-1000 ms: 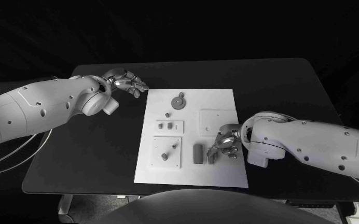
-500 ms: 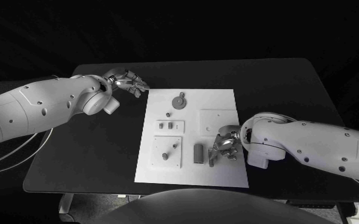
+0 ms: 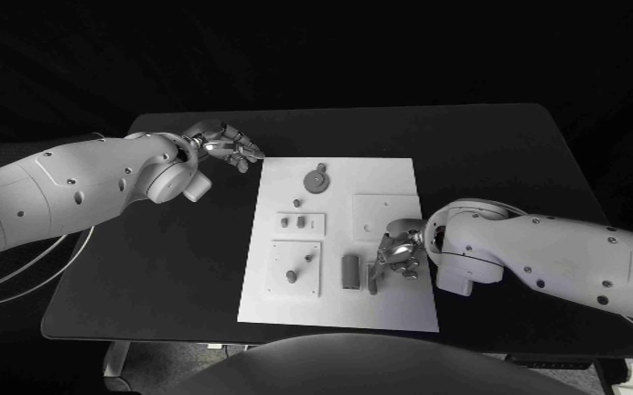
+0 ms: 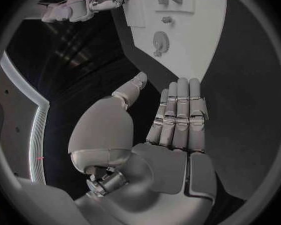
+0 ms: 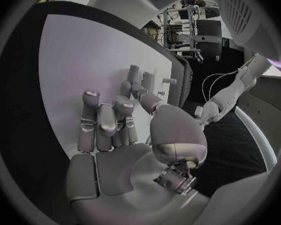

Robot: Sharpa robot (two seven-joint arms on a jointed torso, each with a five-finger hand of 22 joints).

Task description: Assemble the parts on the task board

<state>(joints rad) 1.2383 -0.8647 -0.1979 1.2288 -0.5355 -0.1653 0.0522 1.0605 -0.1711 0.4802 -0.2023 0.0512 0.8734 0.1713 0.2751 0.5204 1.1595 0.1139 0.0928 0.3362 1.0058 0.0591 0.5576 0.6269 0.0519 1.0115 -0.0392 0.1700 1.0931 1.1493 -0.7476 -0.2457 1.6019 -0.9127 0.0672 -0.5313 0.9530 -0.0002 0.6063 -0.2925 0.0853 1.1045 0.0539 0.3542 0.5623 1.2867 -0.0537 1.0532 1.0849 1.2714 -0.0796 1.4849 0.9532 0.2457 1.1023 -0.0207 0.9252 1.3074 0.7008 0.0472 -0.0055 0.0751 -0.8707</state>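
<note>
task board (image 3: 382, 308) lies at table (image 3: 158, 276) centre, grey parts (image 3: 316, 177) on it. right hand (image 3: 396, 259) sits over the board's 4 o'clock area beside an upright block (image 3: 348, 270), fingers curled; grip cannot be told. left hand (image 3: 224, 145) hovers off the 10 o'clock corner, fingers straight, holding nothing.

We see the left arm (image 3: 92, 189) reaching in with its hand (image 3: 224, 145) raised at the end of it, the fingers (image 4: 181, 115) laid straight and close side by side, the thumb set apart from them, nothing held. The right arm (image 3: 541, 253) bends inward, its hand (image 3: 396, 258) turned palm down. In the right wrist view its fingers (image 5: 106, 122) are partly curled toward the palm; we cannot tell whether anything is pinched in them. The two hands are well apart from each other.
</note>
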